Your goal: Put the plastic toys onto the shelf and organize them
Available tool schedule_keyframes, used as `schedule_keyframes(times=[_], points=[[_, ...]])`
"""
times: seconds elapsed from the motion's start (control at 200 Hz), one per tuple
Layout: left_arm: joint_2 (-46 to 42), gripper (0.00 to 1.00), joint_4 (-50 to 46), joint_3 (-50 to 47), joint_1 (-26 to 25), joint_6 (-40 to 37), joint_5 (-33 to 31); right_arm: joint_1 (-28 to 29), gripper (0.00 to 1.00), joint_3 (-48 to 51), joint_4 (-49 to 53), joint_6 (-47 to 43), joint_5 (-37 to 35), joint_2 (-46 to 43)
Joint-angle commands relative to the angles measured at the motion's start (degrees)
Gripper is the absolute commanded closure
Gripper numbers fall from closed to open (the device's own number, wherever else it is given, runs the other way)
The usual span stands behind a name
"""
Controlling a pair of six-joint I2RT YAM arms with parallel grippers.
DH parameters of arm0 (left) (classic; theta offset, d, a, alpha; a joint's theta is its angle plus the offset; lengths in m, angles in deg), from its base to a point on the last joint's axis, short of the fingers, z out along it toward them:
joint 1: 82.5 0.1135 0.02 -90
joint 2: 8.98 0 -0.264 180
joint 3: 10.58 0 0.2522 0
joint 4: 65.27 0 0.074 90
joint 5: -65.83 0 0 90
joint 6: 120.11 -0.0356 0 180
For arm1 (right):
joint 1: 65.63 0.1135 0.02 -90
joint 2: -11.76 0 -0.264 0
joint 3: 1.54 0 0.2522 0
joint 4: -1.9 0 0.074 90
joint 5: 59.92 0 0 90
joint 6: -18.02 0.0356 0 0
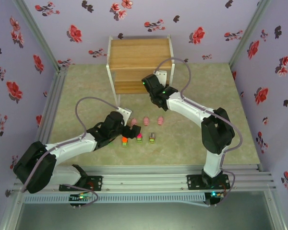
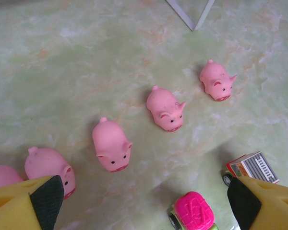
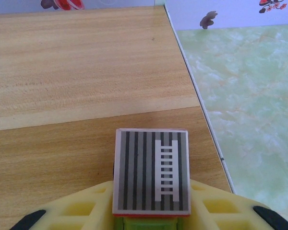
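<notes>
While the right gripper (image 3: 151, 206) sits at the shelf (image 3: 77, 57), the step in hand reads as a placement: one toy going onto the wood, the rest waiting on the table (image 2: 86, 52).

Right wrist view: a grey-striped toy (image 3: 151, 167) with a ladder mark on its roof and a green base sits between the yellow fingers (image 3: 86, 206). Jaws stand narrow, close on either side of it. I cannot tell whether they pinch it or have just let go. It is over the lower board (image 3: 48, 158), near that board's right edge, with the upper board (image 3: 77, 57) beyond. Resting or just above the wood is unclear.

Left gripper (image 2: 144, 201): jaws spread wide, nothing between them. It hangs low over the table. Four pink pigs (image 2: 112, 145) lie ahead of it in a loose line (a fifth pink shape is cut off at the frame's left). A magenta-topped toy (image 2: 194, 211) lies near the right finger, and a second grey-roofed toy (image 2: 252, 167) sits just beside it.

Next move, as I judge it: confirm the grey-striped toy stands square on the board, open fully, then draw straight back so the fingers don't drag it off the right edge. The left side needs the magenta-topped toy centred between its jaws before closing. The two pigs by the left finger are close together, so one could get nudged.
</notes>
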Motion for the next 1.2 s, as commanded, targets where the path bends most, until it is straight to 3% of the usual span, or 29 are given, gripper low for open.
schedule_keyframes(times=[0.0,0.4,1.195], points=[[0.4,0.08,0.8,1.6,-0.3,-1.0,0.7,-0.1,0.86,-2.0,1.0,0.6,-1.9,-0.4],[0.3,0.08,0.8,1.7,-0.3,-1.0,0.8,1.0,0.77,-2.2,1.3,-0.2,-3.2,-1.8],[-3.0,0.07,2.8,-0.2,-0.4,-1.4,3.1,7.1,0.76,6.6,1.7,1.2,-7.0,-12.2]])
